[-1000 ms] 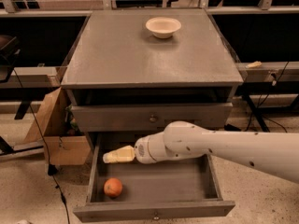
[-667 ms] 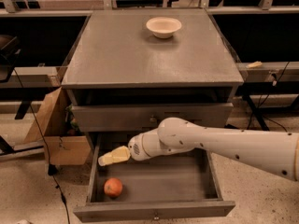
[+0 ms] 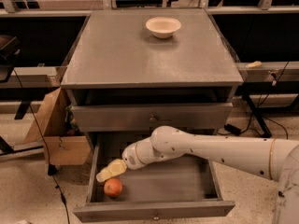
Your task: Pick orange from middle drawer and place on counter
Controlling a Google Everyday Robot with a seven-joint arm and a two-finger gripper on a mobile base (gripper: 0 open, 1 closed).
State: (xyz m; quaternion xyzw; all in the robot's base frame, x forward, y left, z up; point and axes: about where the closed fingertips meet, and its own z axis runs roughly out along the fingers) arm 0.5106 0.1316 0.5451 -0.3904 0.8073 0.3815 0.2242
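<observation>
Orange (image 3: 113, 187) just beneath pincer (image 3: 101, 175), in drawer (image 3: 177, 186)

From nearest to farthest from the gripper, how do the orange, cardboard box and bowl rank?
Gripper in the middle drawer, left side.
1. Orange, close by, on the drawer floor.
2. Cardboard box, floor, left.
3. Bowl, far back on the counter.

Setting: robotics lab or test bay, not a home. Freestanding grey cabinet with counter (image 3: 140, 55) stands on speckled hard floor (image 3: 23, 195). Loose cable (image 3: 58, 190) trails across it. Cardboard box (image 3: 58, 141) sits beside the cabinet, metal-framed benches (image 3: 32, 73) behind. White robot arm (image 3: 224, 150) reaches in; gripper (image 3: 111, 170) sits inside the open middle drawer (image 3: 154, 209), left part.
</observation>
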